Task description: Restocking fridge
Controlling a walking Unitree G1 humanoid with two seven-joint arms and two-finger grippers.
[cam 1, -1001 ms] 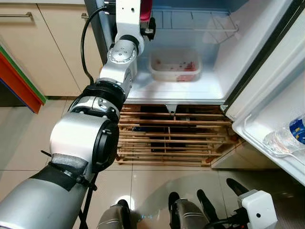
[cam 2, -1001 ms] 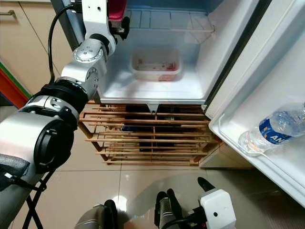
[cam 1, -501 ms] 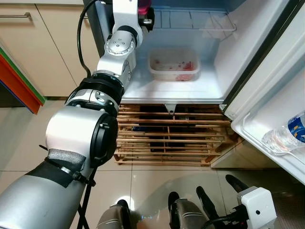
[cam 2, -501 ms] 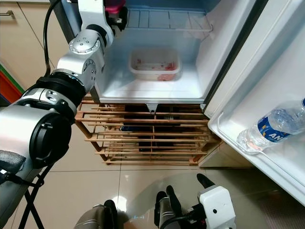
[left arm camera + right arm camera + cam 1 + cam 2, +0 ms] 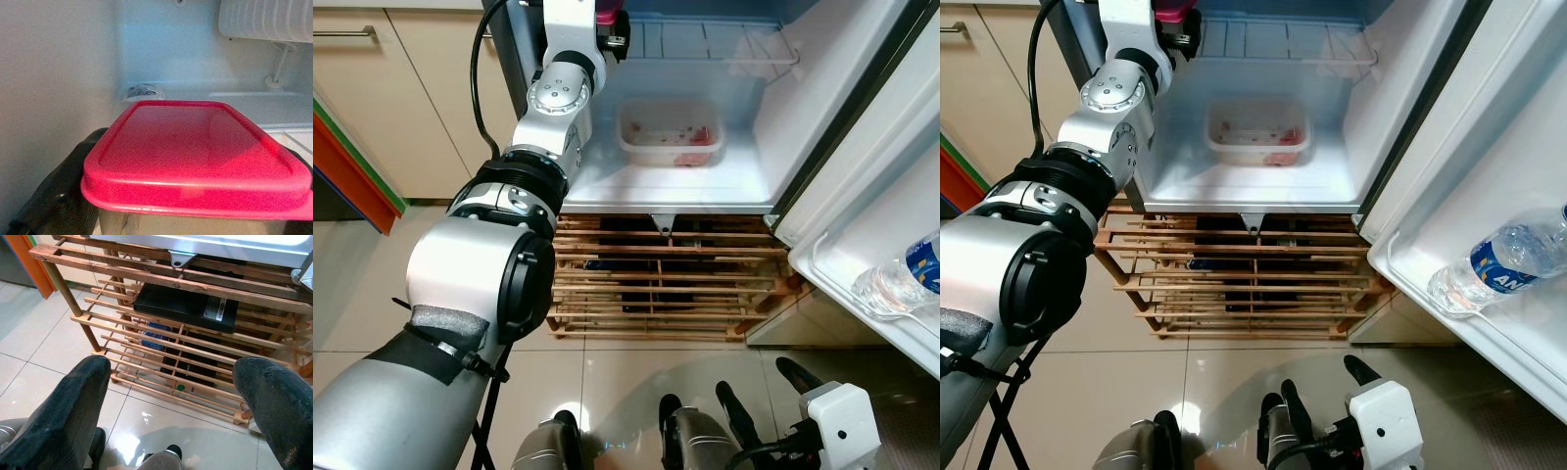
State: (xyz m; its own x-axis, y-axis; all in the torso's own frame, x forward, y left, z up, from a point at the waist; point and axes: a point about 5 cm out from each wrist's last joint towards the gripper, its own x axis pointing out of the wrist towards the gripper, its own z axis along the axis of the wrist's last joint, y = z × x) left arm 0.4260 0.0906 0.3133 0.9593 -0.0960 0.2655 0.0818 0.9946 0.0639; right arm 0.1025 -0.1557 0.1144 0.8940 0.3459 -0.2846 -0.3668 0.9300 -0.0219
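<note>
Red-lidded container (image 5: 195, 161) clamped in left hand (image 5: 186, 196), clear tub (image 5: 670, 132) below, right hand (image 5: 176, 401) spread.

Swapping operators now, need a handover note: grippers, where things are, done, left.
Left gripper: shut on the red-lidded container, reached up into the open fridge near the wire shelf.
Right gripper: open, idle, low over the floor before the wooden rack.
Done: clear tub on the fridge floor, water bottle in the door shelf.
Left: set the container down, release, withdraw.
</note>
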